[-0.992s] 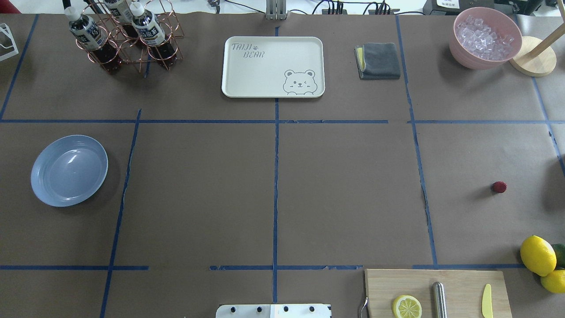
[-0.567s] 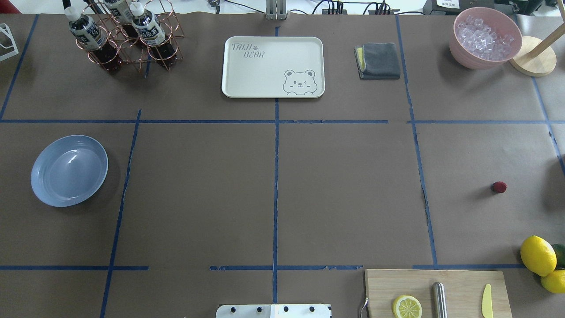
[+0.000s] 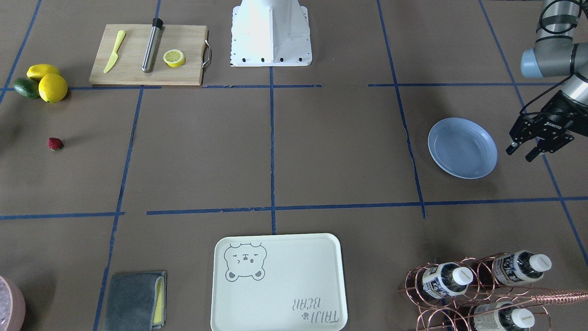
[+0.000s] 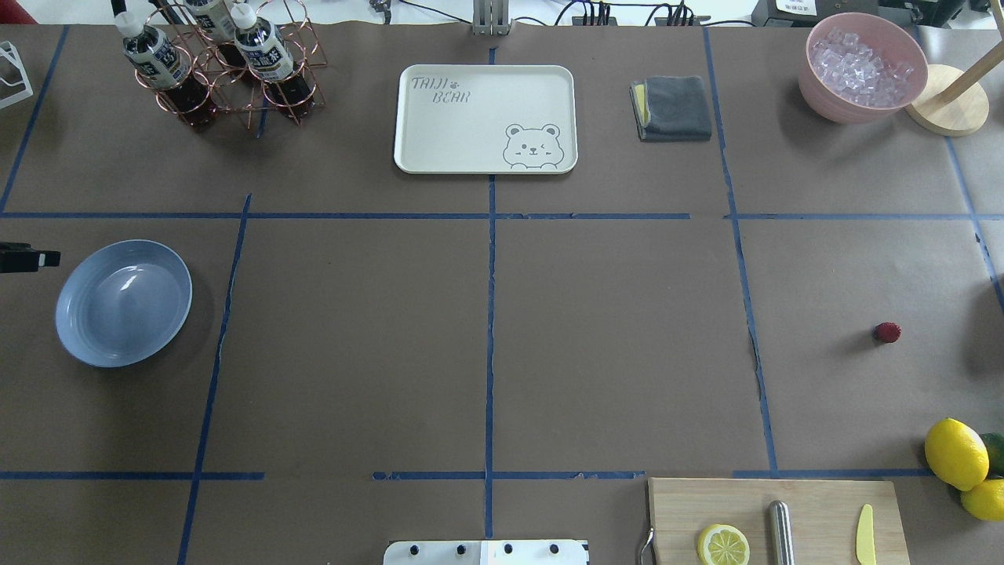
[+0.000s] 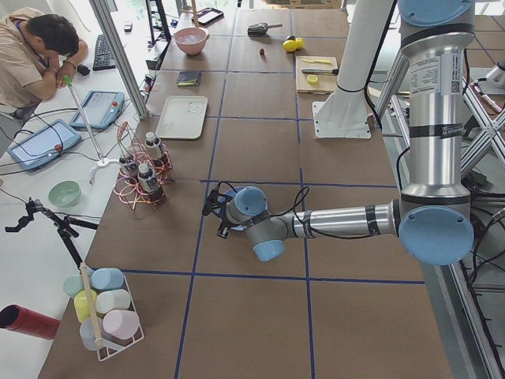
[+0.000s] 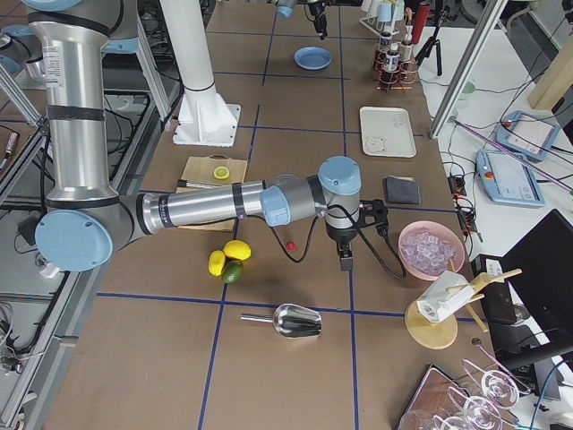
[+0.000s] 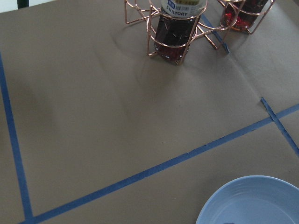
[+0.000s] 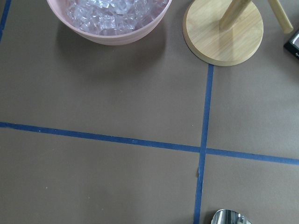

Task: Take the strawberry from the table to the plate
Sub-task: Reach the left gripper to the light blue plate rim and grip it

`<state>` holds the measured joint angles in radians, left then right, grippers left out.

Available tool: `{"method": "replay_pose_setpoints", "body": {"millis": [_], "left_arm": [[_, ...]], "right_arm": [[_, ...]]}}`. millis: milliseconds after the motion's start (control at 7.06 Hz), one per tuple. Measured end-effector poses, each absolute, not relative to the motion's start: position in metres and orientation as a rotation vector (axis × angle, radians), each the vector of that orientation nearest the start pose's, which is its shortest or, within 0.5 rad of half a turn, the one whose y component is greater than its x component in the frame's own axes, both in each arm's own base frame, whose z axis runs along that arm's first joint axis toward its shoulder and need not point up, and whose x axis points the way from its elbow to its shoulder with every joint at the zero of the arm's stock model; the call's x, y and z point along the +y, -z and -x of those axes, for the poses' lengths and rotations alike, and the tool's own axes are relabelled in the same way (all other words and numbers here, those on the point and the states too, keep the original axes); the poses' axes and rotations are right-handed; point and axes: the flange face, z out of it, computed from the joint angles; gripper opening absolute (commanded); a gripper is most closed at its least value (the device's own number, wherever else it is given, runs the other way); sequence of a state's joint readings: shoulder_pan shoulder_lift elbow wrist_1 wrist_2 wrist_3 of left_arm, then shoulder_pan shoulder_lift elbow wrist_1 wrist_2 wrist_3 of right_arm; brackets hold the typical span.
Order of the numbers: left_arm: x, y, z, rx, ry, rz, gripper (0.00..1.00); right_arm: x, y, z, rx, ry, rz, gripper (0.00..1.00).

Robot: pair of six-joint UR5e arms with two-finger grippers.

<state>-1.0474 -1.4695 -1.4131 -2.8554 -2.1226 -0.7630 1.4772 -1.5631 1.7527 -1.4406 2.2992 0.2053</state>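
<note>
The small dark-red strawberry lies on the brown-paper table at the far right, also showing at the front-facing view's left as strawberry. The light-blue plate stands at the table's left with nothing in it. My left gripper hovers just outside the plate, its fingers apart and holding nothing; one fingertip pokes into the overhead view. My right gripper shows only in the right side view, a short way from the strawberry; I cannot tell if it is open or shut.
Two lemons and an avocado lie near the strawberry. A cutting board holds a lemon half, a steel rod and a yellow knife. Along the far side are the bear tray, a grey cloth, a bottle rack and a pink ice bowl.
My left gripper's fingertip has come into the overhead view at the left edge, beside the plate. The strawberry and plate have not moved.
</note>
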Motion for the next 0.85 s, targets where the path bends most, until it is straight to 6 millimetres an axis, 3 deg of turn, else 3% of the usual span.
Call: {"method": "replay_pose_setpoints", "body": {"millis": [142,283,425,567,850], "left_arm": [[-0.429,-0.654,-0.175,0.999,-0.058,-0.485,0.63],[-0.422,-0.661,-0.185,1.000,-0.059,-0.478,0.51],[-0.417,-0.665,-0.192,1.002,-0.065,-0.469,0.07],[-0.414,-0.666,-0.198,1.005,-0.071,-0.461,0.00],[-0.412,-0.663,-0.202,1.015,-0.076,-0.456,0.00]], "right_arm": [[-0.510,-0.552,-0.019,-0.760,0.004,-0.193,1.00],[-0.510,-0.552,-0.019,-0.760,0.002,-0.192,1.00],[-0.510,-0.552,-0.019,-0.760,0.001,-0.192,1.00],[-0.510,-0.552,-0.019,-0.760,0.000,-0.191,1.00],[-0.510,-0.552,-0.019,-0.761,-0.001,-0.191,1.00]]}}
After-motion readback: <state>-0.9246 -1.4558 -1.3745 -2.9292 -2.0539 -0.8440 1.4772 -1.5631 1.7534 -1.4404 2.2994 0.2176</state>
